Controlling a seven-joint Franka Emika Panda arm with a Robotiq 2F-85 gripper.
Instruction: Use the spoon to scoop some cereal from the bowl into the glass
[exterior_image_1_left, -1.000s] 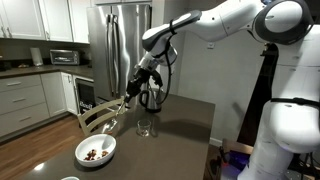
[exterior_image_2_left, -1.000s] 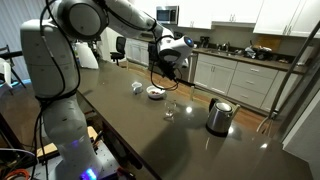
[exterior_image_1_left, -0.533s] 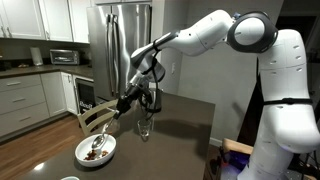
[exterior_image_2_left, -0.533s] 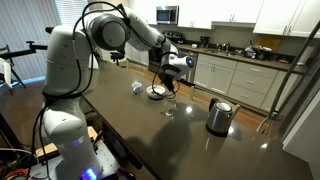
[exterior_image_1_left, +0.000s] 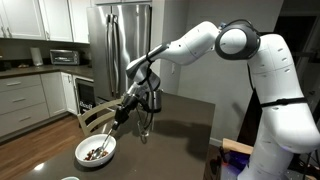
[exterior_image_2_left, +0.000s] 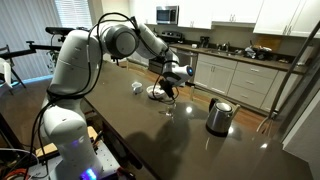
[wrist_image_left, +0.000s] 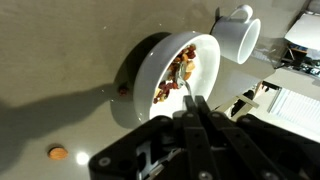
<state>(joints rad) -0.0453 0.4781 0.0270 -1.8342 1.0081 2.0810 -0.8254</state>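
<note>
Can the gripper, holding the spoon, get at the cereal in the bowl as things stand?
Probably yes: in the wrist view the spoon sits over the cereal inside the bowl, with nothing between; the mug stands off to the side.

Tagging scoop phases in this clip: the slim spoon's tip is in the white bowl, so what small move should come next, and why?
The gripper is shut on the slim light-coloured spoon, whose tip rests among the small brown cereal pieces in the round white bowl. Probably best to open the gripper and leave the spoon in the bowl.
</note>
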